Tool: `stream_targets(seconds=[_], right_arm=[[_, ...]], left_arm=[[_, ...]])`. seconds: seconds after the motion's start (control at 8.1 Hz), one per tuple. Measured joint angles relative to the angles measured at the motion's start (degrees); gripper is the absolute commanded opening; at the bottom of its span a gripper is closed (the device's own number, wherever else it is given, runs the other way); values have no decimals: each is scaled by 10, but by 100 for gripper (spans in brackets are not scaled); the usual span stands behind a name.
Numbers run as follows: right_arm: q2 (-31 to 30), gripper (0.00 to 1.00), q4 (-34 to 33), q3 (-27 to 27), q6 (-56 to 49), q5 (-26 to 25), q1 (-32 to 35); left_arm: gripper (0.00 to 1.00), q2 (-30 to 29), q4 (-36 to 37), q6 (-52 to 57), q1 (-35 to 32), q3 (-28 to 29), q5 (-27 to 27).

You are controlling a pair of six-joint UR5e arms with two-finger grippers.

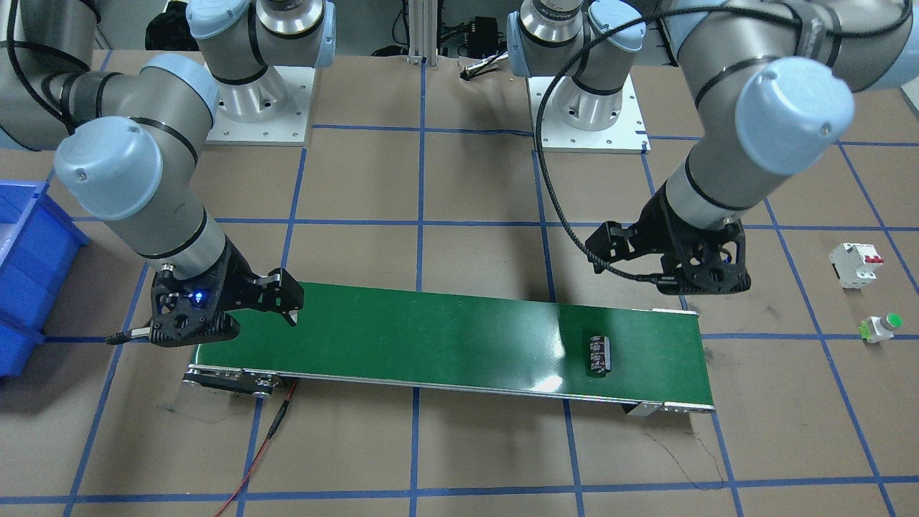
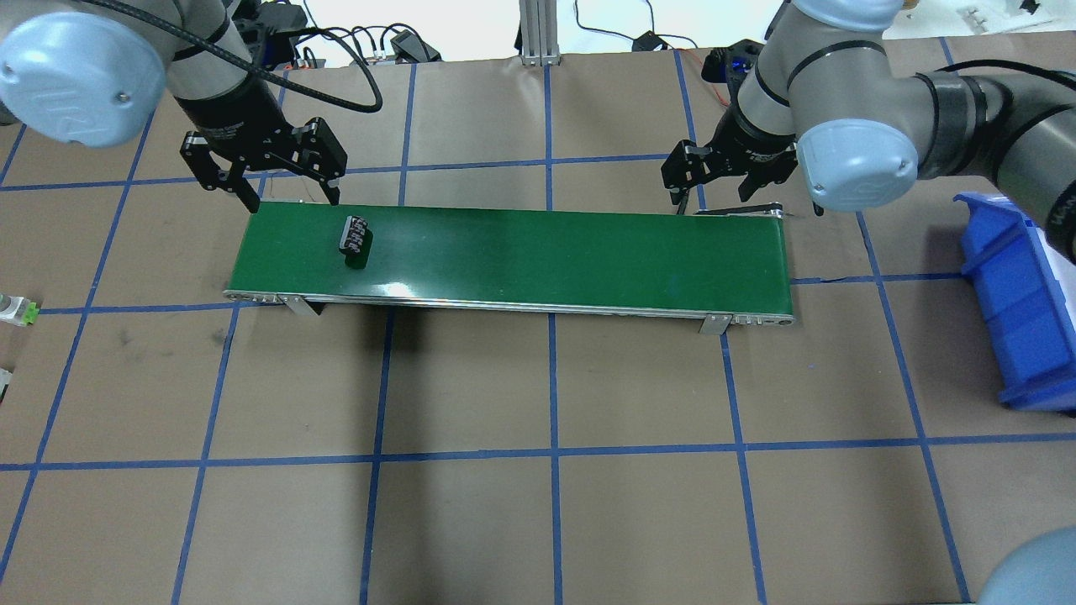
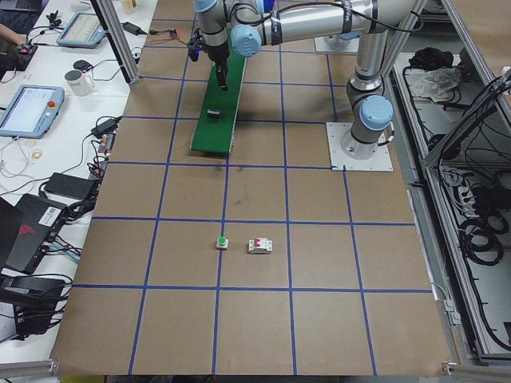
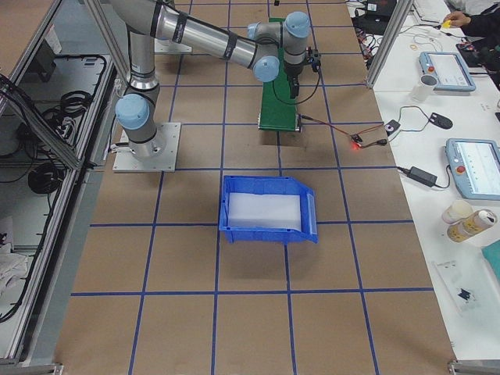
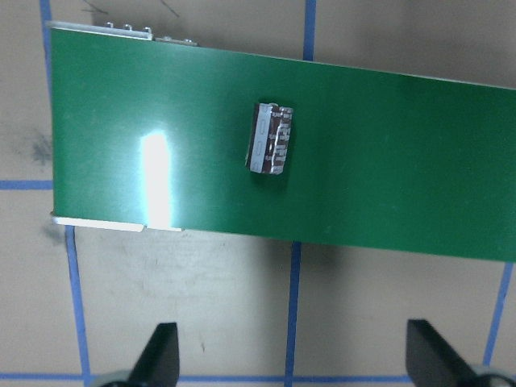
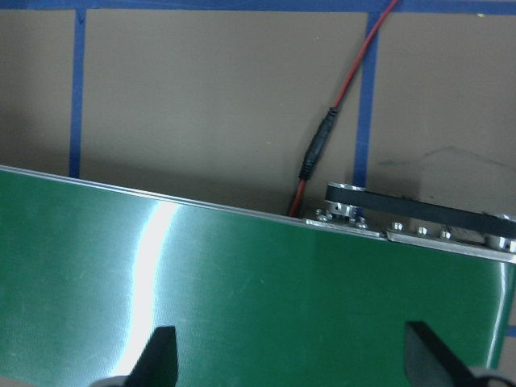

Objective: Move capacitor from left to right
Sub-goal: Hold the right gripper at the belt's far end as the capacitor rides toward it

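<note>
The capacitor (image 2: 355, 238), a small black cylinder with grey-white markings, lies on its side on the green conveyor belt (image 2: 546, 252) near the belt's left end. It also shows in the front view (image 1: 598, 353) and in the left wrist view (image 5: 270, 148). My left gripper (image 2: 292, 199) is open and empty, above the belt's far edge just behind the capacitor; its fingertips (image 5: 161, 355) stand wide apart. My right gripper (image 2: 731, 193) is open and empty over the far edge of the belt's right end (image 6: 242, 298).
A blue bin (image 2: 1021, 311) stands on the table to the right of the belt. A white breaker with a red switch (image 1: 856, 264) and a green-capped push button (image 1: 882, 327) lie off the belt's left end. A red cable (image 6: 322, 153) runs from the belt's right end.
</note>
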Motion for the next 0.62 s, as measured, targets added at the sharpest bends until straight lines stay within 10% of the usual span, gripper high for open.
stream_targets(seconds=[0.62], right_arm=[[6, 100, -29, 57, -81, 111, -78]], left_arm=[[100, 77, -62, -10, -6, 4, 12]])
